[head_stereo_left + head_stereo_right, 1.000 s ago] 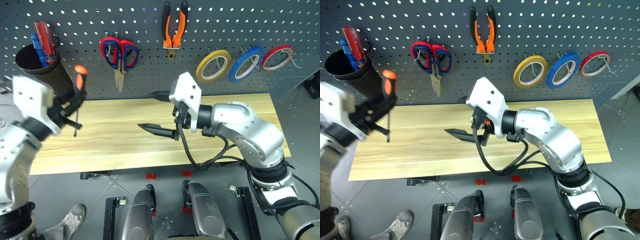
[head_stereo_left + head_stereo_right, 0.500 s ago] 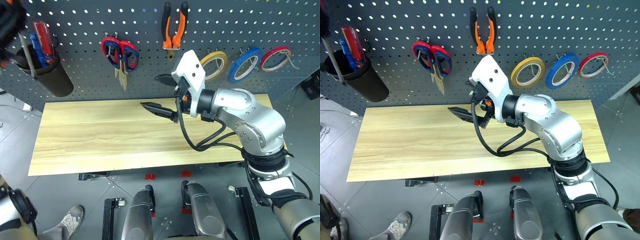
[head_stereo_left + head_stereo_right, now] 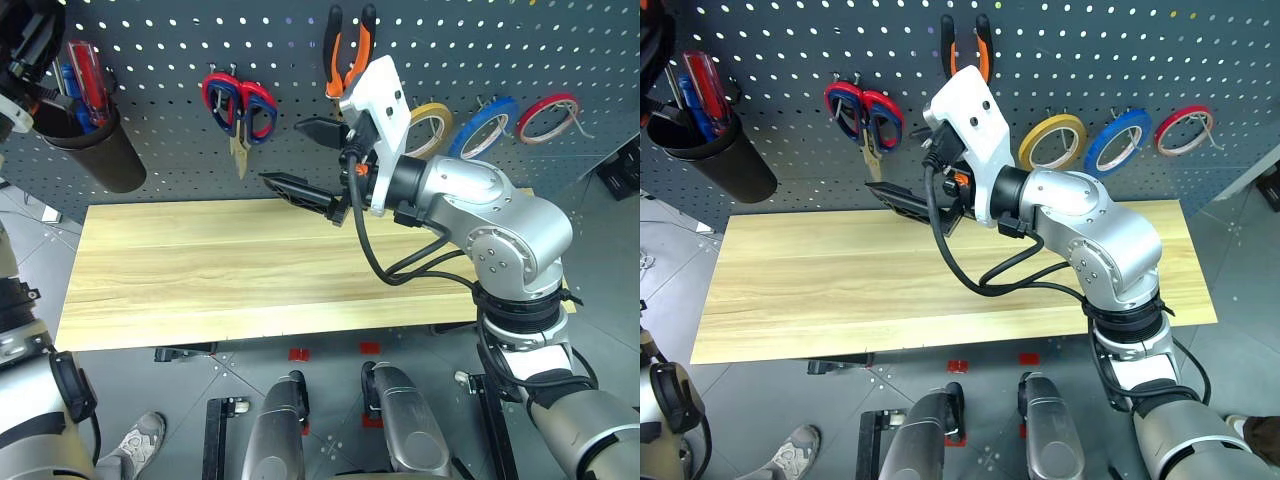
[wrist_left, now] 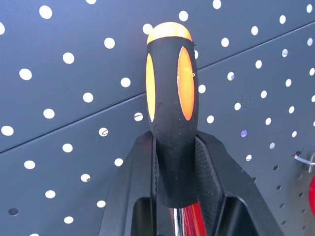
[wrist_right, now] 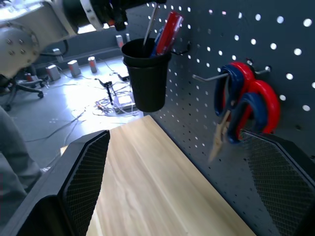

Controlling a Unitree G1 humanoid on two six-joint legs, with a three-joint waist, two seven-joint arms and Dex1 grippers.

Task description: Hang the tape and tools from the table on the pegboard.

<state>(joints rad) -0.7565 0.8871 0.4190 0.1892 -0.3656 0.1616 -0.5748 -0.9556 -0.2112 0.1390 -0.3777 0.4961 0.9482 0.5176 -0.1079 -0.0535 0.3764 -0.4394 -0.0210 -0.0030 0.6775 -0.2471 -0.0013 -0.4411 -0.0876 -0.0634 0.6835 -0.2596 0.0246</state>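
My left gripper is up at the far left of the pegboard, shut on the orange-and-black handle of the screwdriver. The screwdriver's thin shaft slants down into a black cup hung on the board. The orange-and-black pliers hang at the top middle of the board. The yellow tape hangs right of them, partly behind my right arm. My right gripper is open and holds nothing, level above the table's back edge, close to the board.
The black cup holds a red and a blue screwdriver. Red-and-blue-handled scissors hang on a hook left of the pliers. A blue tape ring and a red tape ring hang at the right.
My left gripper has risen with the screwdriver from beside the table's left end to above the black cup, the shaft now in it. My right gripper has lifted slightly towards the pegboard.
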